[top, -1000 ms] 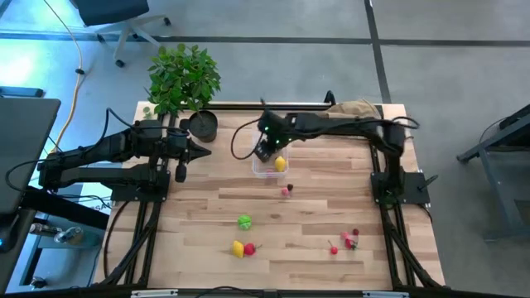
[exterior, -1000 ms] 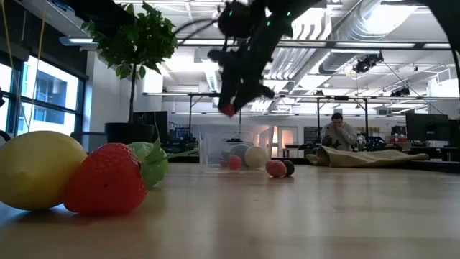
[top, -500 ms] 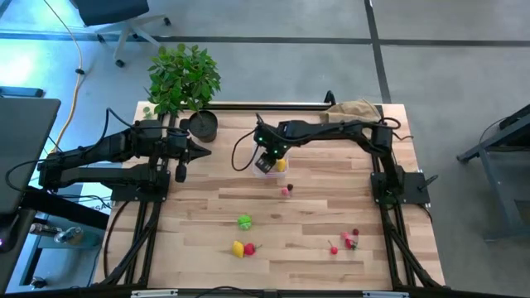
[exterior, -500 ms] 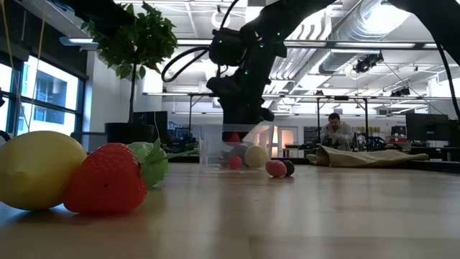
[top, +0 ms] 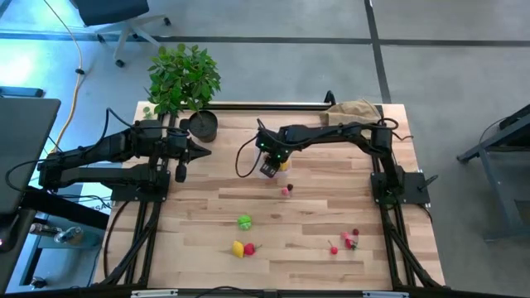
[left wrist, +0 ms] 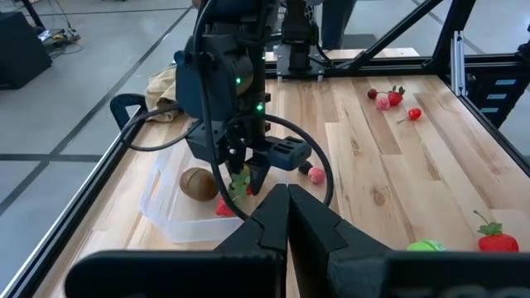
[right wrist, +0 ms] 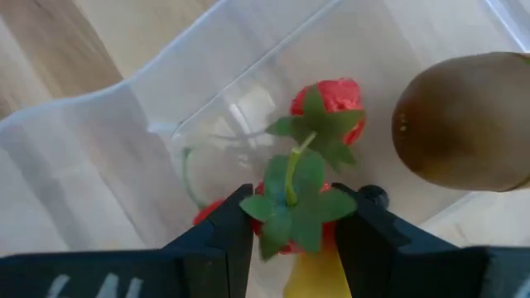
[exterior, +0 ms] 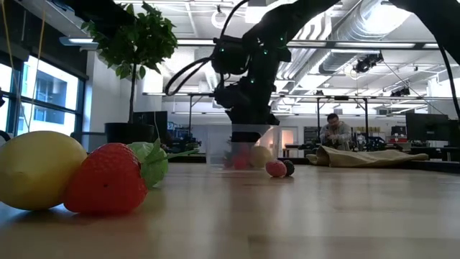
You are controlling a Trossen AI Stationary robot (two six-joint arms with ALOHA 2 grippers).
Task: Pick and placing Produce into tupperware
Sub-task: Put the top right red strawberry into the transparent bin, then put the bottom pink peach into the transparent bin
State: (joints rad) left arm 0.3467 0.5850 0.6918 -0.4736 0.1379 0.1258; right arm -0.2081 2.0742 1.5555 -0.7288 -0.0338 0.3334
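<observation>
Produce, small toy fruit and vegetables, is only partly packed. Nearest the table's front edge, a yellow lemon [top: 238, 247] touches a red strawberry [top: 249, 248]; a green round piece [top: 244, 221] lies just behind them, and a cluster of red berries [top: 351, 240] sits off to the right. Farther back, a pink piece [top: 286, 190] rests near the small clear plastic rectangular tupperware [left wrist: 170, 203], which already contains a brown kiwi [right wrist: 464, 120] and a red strawberry [right wrist: 330, 106]. The right gripper [right wrist: 291, 222] is lowered into the tub, clenched on a leafy red strawberry [right wrist: 291, 207], apparently not yet released. The left gripper [top: 199, 151] waits closed beside the black plant pot [top: 202, 125].
</observation>
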